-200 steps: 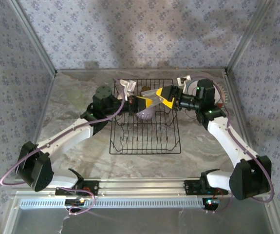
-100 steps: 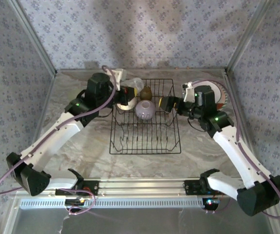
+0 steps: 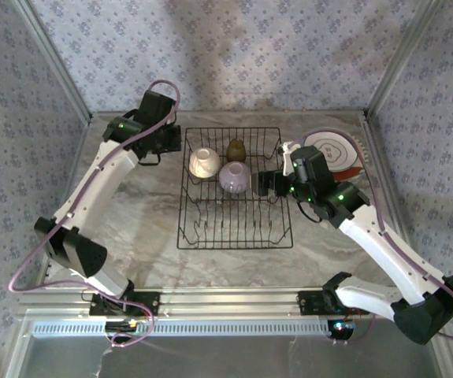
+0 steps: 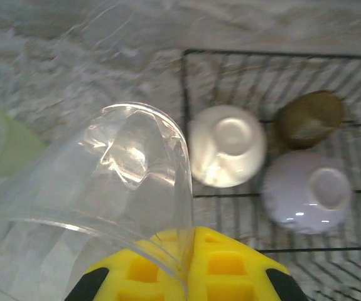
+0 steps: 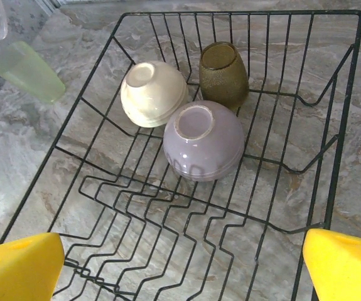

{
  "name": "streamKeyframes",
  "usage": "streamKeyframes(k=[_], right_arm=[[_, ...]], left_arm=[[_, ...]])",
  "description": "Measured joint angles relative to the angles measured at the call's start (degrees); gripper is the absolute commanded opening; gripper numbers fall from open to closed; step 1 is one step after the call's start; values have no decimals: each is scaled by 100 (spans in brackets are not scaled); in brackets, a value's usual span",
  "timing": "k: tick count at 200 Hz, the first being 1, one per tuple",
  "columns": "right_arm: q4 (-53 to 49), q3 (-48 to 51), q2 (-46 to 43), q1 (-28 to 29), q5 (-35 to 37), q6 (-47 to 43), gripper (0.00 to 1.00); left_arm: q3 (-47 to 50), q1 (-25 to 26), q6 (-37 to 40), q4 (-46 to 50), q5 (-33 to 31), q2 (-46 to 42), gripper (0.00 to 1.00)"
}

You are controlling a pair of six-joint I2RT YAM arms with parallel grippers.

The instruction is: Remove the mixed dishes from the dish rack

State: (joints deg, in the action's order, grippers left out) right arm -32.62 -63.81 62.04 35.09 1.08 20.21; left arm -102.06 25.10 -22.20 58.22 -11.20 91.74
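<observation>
The black wire dish rack (image 3: 234, 228) stands mid-table. At its far end lie an upturned cream bowl (image 3: 203, 163), an upturned lilac bowl (image 3: 234, 178) and an olive-brown cup (image 3: 236, 149). My left gripper (image 4: 189, 241) is shut on the rim of a clear glass (image 4: 123, 169), held just left of the rack's back left corner. The cream bowl (image 4: 227, 153) and lilac bowl (image 4: 306, 191) lie beyond it. My right gripper (image 5: 180, 269) is open over the rack's right side, its yellow fingertips (image 5: 20, 266) wide apart, with the lilac bowl (image 5: 203, 140) ahead of them.
A ringed plate (image 3: 332, 150) lies flat on the table right of the rack, behind my right arm. A pale green cup (image 5: 29, 72) stands left of the rack. The rack's near half holds bare prongs (image 5: 167, 213).
My left arm has drawn out of the rack to the back left, carrying the clear glass. My right gripper has moved a little toward me over the rack's right side.
</observation>
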Motion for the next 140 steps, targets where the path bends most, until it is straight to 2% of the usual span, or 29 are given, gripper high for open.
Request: streamKeyframes(k=[62, 107, 140], right_arm=[[-28, 2, 39, 199, 275, -122, 100], [-15, 35, 42, 684, 411, -369, 100], [153, 221, 17, 929, 227, -538, 100]], left_arm=[[-79, -837, 457, 680, 138, 702, 0], [-79, -935, 743, 894, 249, 1467, 0], [-79, -935, 870, 953, 308, 1941, 0]])
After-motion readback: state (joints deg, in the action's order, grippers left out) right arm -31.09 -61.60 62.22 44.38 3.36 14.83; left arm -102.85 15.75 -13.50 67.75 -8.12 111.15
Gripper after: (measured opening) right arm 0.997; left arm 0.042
